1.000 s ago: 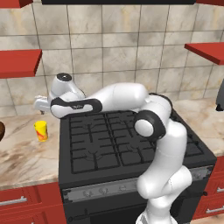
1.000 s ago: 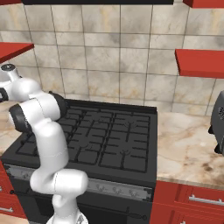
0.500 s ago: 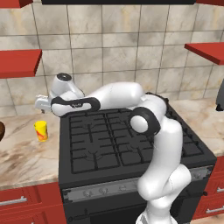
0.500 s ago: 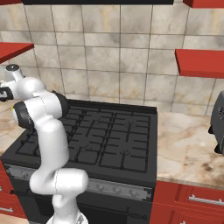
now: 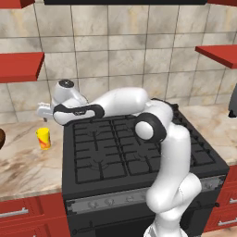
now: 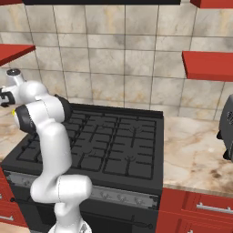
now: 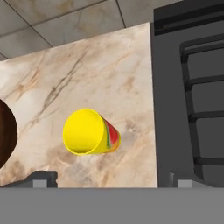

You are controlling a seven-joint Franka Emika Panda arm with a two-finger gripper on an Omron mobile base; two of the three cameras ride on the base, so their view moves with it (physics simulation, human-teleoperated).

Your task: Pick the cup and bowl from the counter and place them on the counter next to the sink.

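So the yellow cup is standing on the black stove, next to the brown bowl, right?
Not quite. The yellow cup stands on the marbled counter, beside the black stove, not on it. The hand view shows this, with the brown bowl next to the cup, as you said.

The bowl is cut off by the hand view's left edge.
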